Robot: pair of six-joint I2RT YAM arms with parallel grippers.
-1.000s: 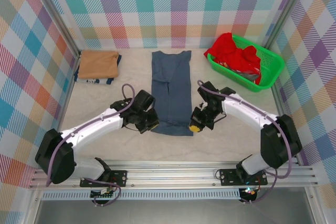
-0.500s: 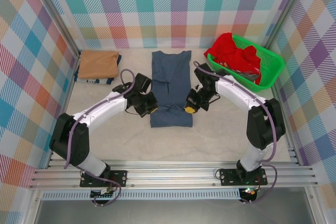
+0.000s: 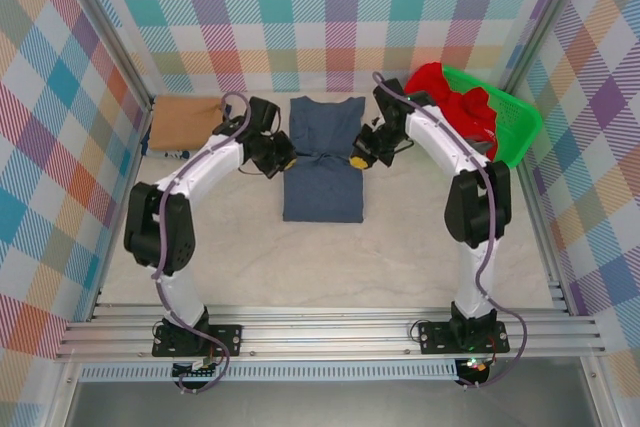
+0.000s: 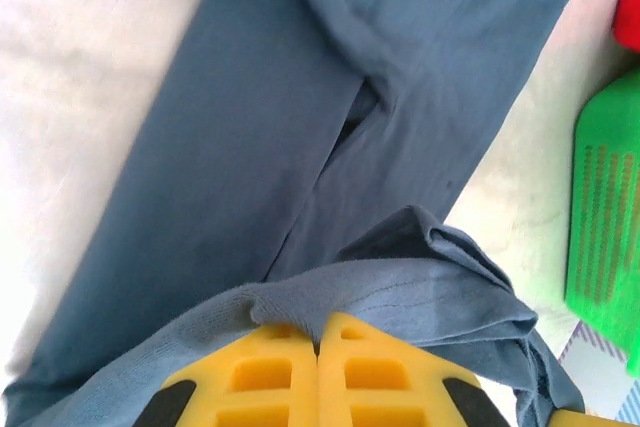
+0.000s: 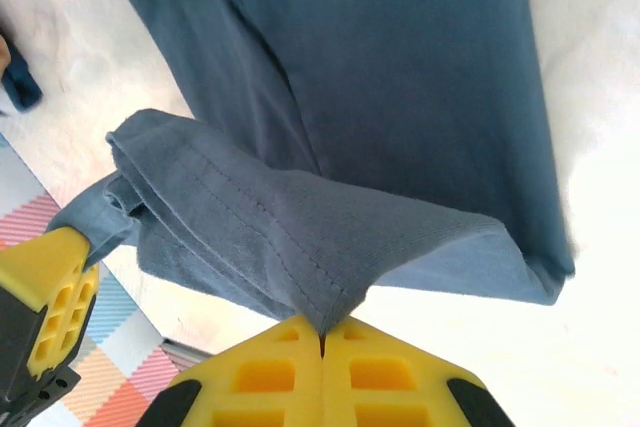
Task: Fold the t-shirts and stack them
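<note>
Two grippers are working one garment. The left gripper [image 3: 274, 156] is pinching the left hem corner of the slate-blue t-shirt [image 3: 322, 197], and the right gripper [image 3: 360, 160] is pinching the right corner. In both wrist views the yellow pads are pressing tight together w/ a ridge of cloth caught between them.

The shirt is lying mid-table [image 3: 430, 247], collar toward the far wall, sleeves tucked in so it's making a narrow strip. Its hem is hanging lifted and doubled over the middle of the body, approx. halfway up.

Step in hand, prob.: the bottom-to-middle fold.

The next move is calling for:
- both corners going level toward the collar, so the edge isn't skewing
- the hem laying down flat on the middle of the body
- both pads letting go together w/o dragging cloth back
- after that, likely gripping the new bottom edge for another fold

Count:
- 3 shirts: 1 slate-blue, 1 tan t-shirt [image 3: 185, 120] lying folded at far left, and 1 red t-shirt [image 3: 447, 97] heaping in the green basket [image 3: 518, 129] at far right (may be more than one, can't tell)
- 1 basket
- 2 arms
- 1 dark-blue edge [image 3: 190, 154] peeking from under the tan one; can't tell what it is
</note>
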